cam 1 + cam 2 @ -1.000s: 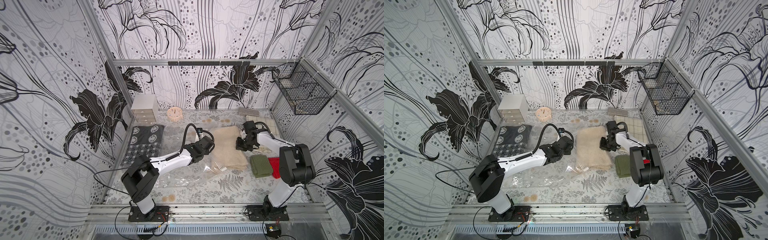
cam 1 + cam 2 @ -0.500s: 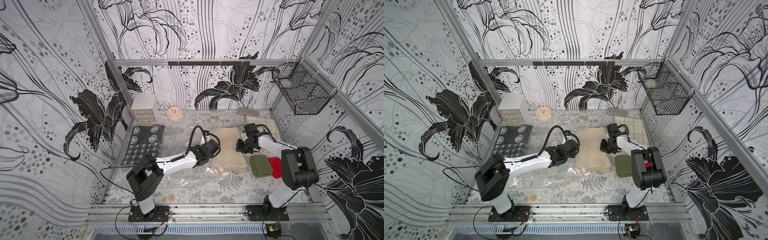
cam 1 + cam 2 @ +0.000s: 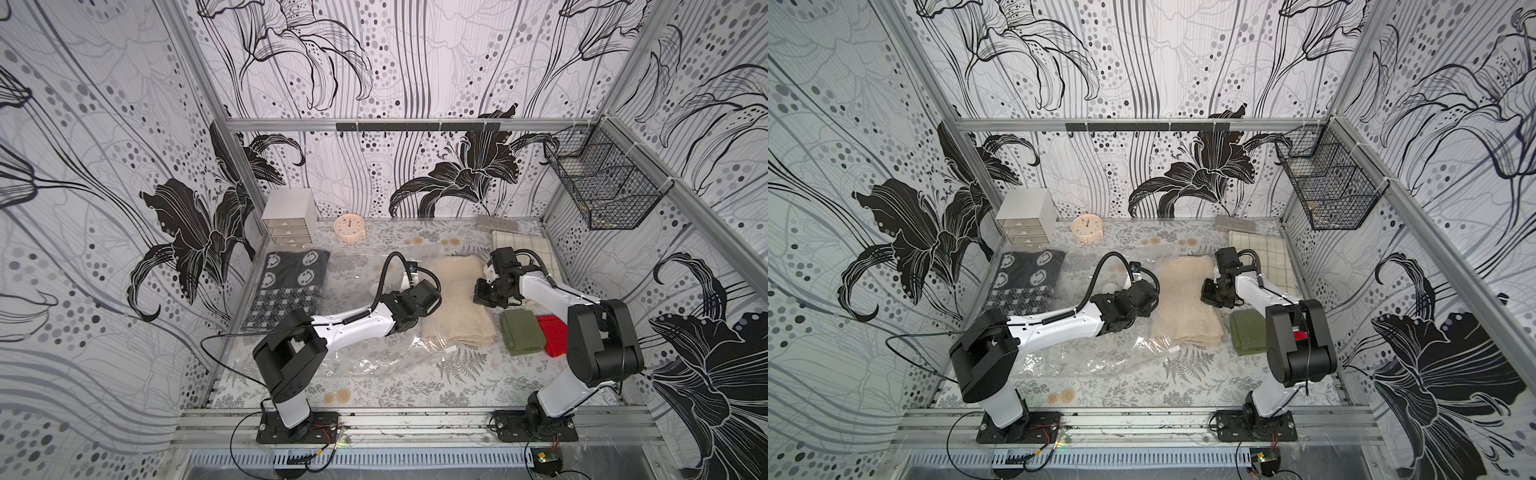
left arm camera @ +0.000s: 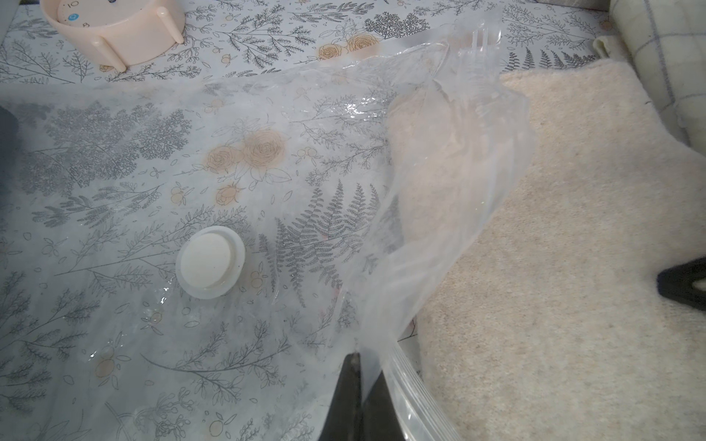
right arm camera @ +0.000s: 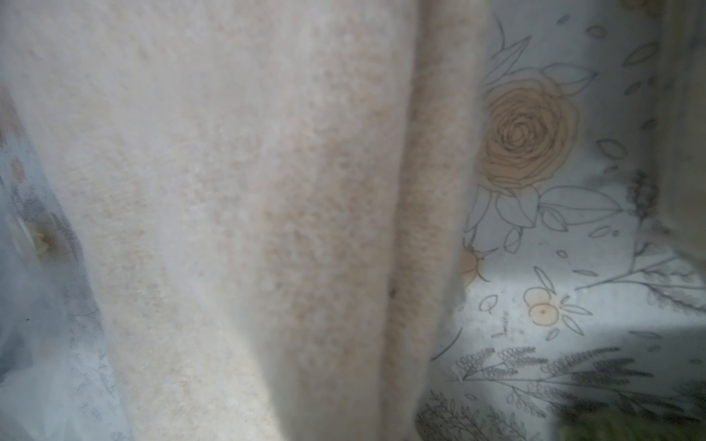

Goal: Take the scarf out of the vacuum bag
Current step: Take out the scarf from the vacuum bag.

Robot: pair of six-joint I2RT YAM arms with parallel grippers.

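**Q:** Where is the scarf, and what are your jaws doing?

**A:** The cream scarf (image 3: 455, 303) lies mid-bench, toward the right edge, mostly clear of the vacuum bag (image 3: 361, 361). A flap of the bag's mouth drapes over one far corner of it. My left jaws are pressed together, pinching the bag's zip edge. My right jaws are closed at the scarf's right side; whether they hold wool, I cannot tell.

**Q:** What could go wrong?

**A:** I judge the slippery film could slide from my pinch, or drag the scarf along. The scarf might also catch the green cloth (image 3: 521, 338) just beside it.

**Q:** And the surroundings?

**A:** A floral-print bench (image 3: 457, 390), with a clock (image 3: 349, 227) and small drawers (image 3: 289, 216) at its back edge. The walls (image 3: 374, 62) are lily-patterned, and a wire basket (image 3: 602, 195) hangs on the right one.
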